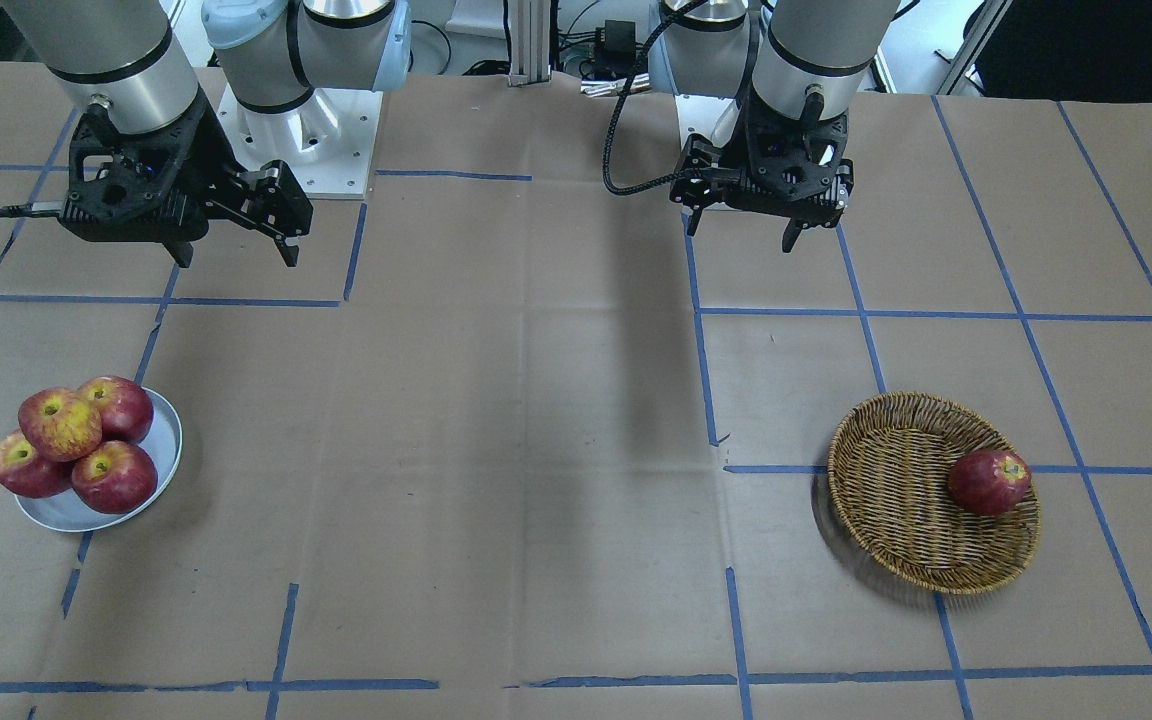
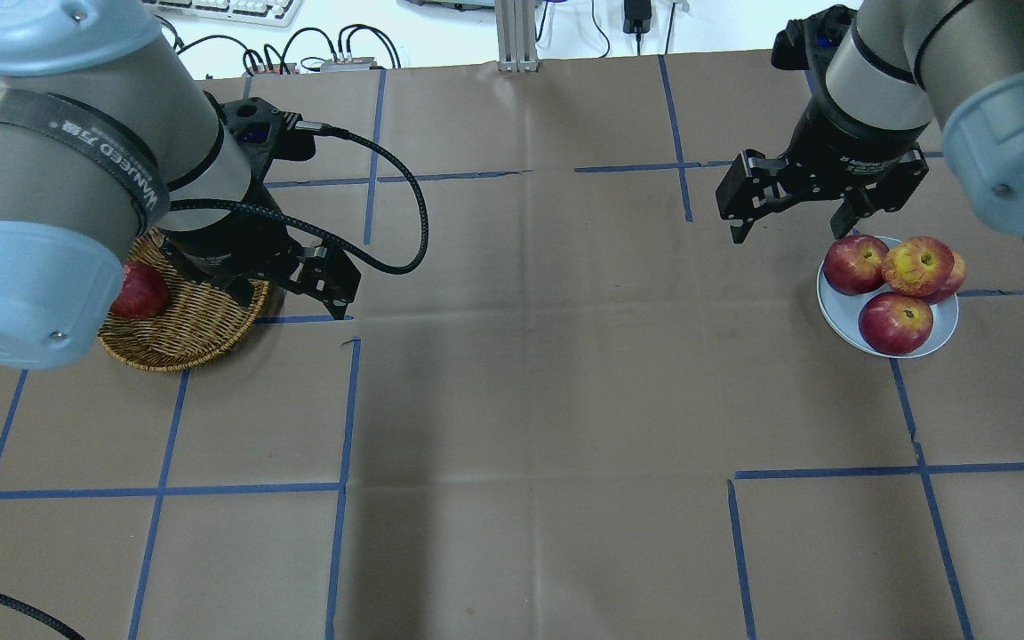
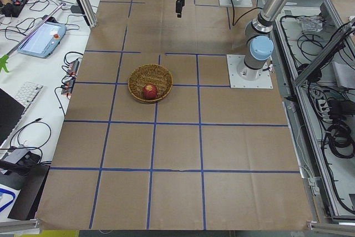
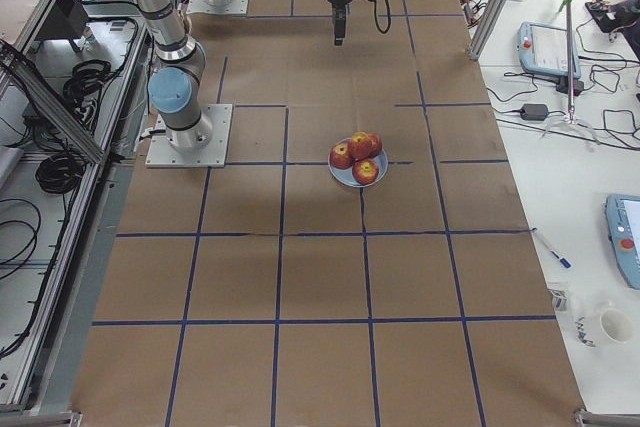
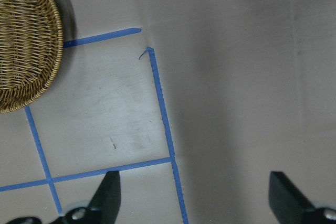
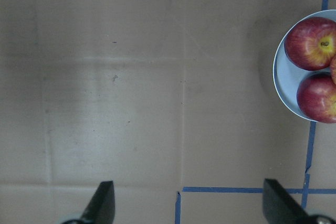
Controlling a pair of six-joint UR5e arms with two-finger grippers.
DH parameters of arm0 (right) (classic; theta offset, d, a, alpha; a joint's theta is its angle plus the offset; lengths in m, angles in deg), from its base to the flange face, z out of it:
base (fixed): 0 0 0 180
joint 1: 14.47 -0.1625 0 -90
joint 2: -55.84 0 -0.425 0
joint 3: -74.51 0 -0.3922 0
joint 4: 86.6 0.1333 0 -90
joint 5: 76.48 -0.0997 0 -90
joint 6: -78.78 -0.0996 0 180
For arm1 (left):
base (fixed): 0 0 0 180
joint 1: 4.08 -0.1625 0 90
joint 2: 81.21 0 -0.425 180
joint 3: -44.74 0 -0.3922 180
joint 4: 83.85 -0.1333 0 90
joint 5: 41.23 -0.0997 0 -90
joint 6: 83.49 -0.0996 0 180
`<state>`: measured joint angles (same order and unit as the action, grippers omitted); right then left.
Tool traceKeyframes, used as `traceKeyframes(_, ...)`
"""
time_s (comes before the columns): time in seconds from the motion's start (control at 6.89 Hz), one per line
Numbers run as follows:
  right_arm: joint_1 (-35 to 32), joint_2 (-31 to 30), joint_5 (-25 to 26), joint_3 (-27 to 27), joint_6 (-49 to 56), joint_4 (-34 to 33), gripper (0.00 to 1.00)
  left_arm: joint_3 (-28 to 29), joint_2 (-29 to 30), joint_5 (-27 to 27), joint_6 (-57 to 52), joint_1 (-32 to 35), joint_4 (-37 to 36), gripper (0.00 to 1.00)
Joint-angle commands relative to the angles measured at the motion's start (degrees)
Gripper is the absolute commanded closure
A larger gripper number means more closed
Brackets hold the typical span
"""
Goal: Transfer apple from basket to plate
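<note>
Three glossy deep-red apples [image 1: 114, 477] are heaped on the smooth round plate [image 1: 164, 450], the streaked apple [image 1: 60, 423] rested atop. The left pincer [image 1: 741, 232] and right pincer [image 1: 236, 255] are held spread apart, clear of the plate.

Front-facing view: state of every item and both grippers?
apple: on the plate, resting atop the other apples
three deep-red apples: on the plate, bunched together
plate: flat on the table, holds four apples
basket: upright on the table, holds one apple
dark red apple: in the basket, near its rim
left gripper: open, empty
right gripper: open, empty
</note>
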<state>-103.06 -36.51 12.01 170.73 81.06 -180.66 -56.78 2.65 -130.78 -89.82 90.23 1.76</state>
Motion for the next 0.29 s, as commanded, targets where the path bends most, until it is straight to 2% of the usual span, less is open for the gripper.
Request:
traceKeyframes(0.0, -0.01, 0.15, 0.10, -0.07, 0.00, 0.01, 0.00, 0.00, 0.07, 0.25, 0.00, 0.00, 0.00, 0.01)
traceKeyframes(0.15, -0.01, 0.16, 0.19, -0.07, 0.08, 0.01, 0.00, 0.00, 0.07, 0.08, 0.00, 0.00, 0.00, 0.01)
